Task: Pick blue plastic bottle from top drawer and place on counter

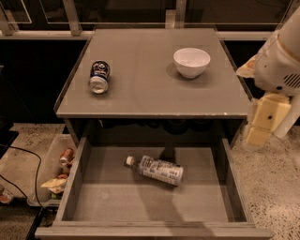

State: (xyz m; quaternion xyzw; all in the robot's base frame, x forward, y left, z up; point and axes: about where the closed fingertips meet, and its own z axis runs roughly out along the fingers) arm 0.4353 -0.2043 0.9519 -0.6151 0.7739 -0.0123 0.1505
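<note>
the top drawer (74, 187) stands pulled open below the counter (140, 89), and the blue plastic bottle (157, 169) lies on its side near the middle of the drawer floor, white cap toward the left. on the counter a drink can (99, 77) lies on its side at the left and a white bowl (191, 62) sits upright at the right — well apart. the gripper (260, 127) hangs past the counter's right edge, beside the drawer.

Speckled flr (276, 197), dark windows (126, 10), dim light

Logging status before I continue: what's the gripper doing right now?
Gripper: right of the drawer, off the bottle; fully open.
</note>
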